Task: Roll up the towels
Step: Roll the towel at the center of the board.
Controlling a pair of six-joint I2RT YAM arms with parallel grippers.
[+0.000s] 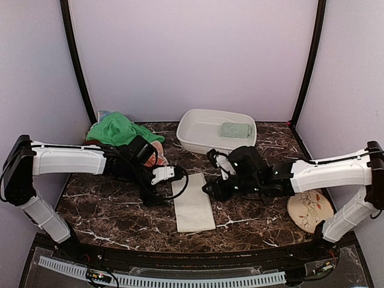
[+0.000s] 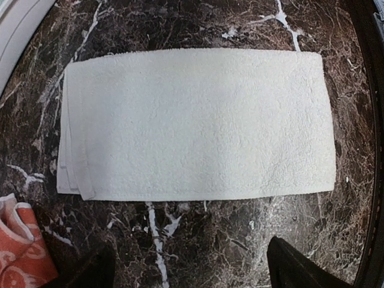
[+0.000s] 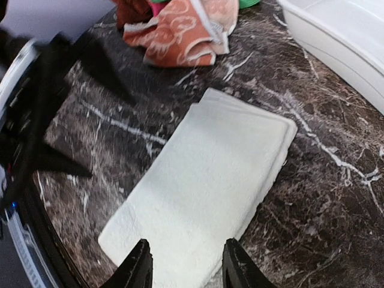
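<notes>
The cream-white towel (image 1: 193,204) lies folded flat in a long strip on the dark marble table. It fills the left wrist view (image 2: 198,123) and shows in the right wrist view (image 3: 204,186). My left gripper (image 1: 155,195) is open and empty just left of it (image 2: 189,270). My right gripper (image 1: 211,189) is open and empty, its fingers over the towel's long right side (image 3: 187,267). The orange swirl towel (image 1: 158,158) lies crumpled behind the left gripper (image 3: 183,33). The bright green towel (image 1: 120,129) is heaped at the back left. The sage-green towel (image 1: 235,129) lies rolled in the basin.
A white plastic basin (image 1: 198,137) stands at the back centre. A round cream plate with a floral drawing (image 1: 309,211) lies at the right near edge. The black frame rail runs along the table's front edge (image 1: 192,255).
</notes>
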